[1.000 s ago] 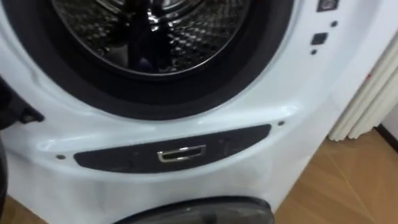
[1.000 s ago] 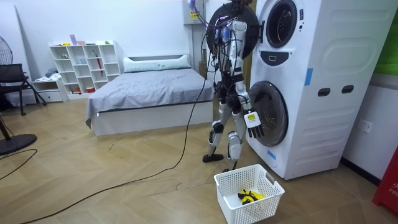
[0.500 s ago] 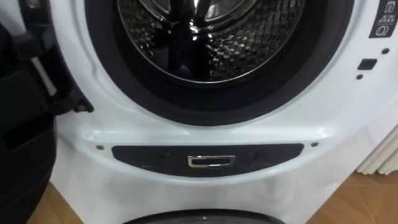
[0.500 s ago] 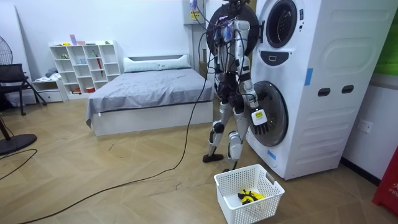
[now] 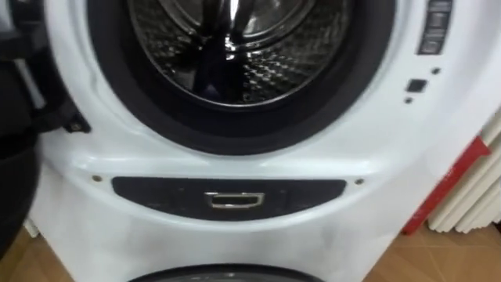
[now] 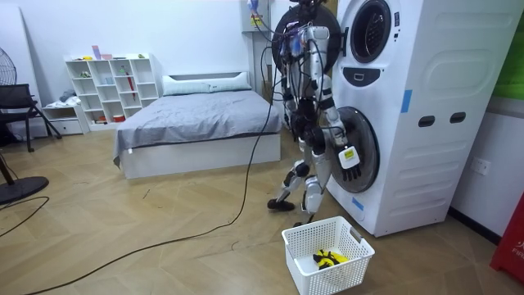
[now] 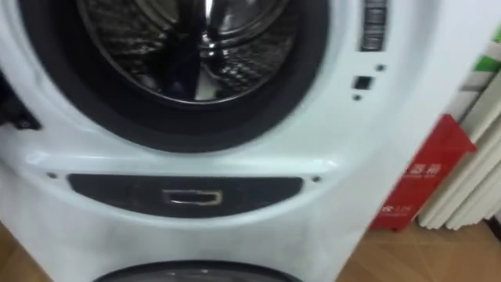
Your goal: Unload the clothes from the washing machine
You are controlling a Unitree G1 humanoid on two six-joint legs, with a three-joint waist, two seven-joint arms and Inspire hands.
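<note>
Washing machine (image 5: 407,149), open drum (image 5: 274,55) — right hand (image 6: 350,157) low, perhaps slack

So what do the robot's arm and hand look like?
In the room view, its right arm is thin, made of pale grey-white shells with dark parts at the joints. The right hand at its end is dark, almost black, and has a small white tag with a bit of yellow on the back. Dark cables loop around its shoulders.
</note>
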